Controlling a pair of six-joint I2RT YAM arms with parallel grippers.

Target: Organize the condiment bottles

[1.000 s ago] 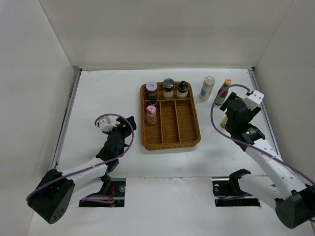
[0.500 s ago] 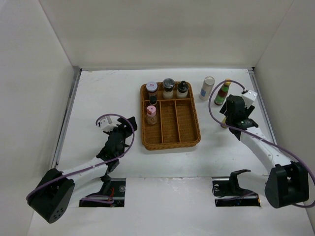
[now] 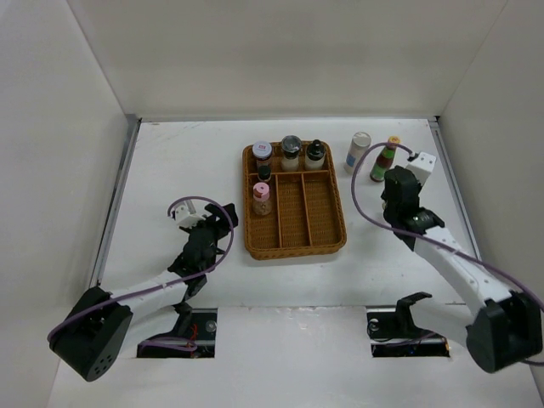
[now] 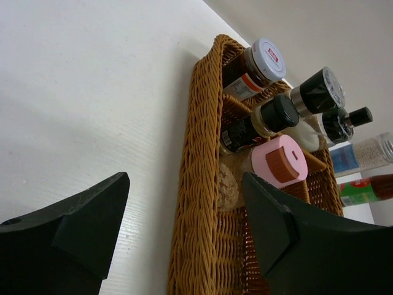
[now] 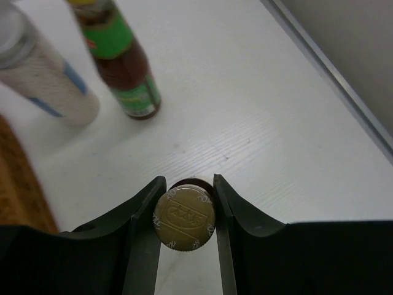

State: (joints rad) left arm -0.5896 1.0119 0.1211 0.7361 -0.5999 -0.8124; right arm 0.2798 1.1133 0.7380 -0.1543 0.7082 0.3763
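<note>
My right gripper [image 5: 188, 180] is shut on the gold cap of a small brown bottle [image 5: 184, 213] lifted off the table; in the top view the right gripper [image 3: 393, 201] hides that bottle. Just beyond it stand a yellow-capped dark sauce bottle [image 3: 384, 160] [image 5: 120, 67] and a tall white shaker [image 3: 358, 152] [image 5: 44, 81]. The pink-capped jar [image 3: 261, 197] [image 4: 279, 163] and several other bottles [image 3: 291, 150] stand in the wicker tray's far-left compartments. My left gripper [image 3: 223, 218] [image 4: 184, 184] is open and empty beside the tray's left rim.
The brown wicker divided tray [image 3: 295, 247] [image 4: 199, 184] lies mid-table, two of its three long near compartments holding nothing. A metal rail [image 5: 344, 86] runs along the table's right edge close to my right gripper. White walls enclose the table on three sides.
My right gripper dropped over the small gold-capped bottle and closed on its cap. The left arm has barely shifted.
</note>
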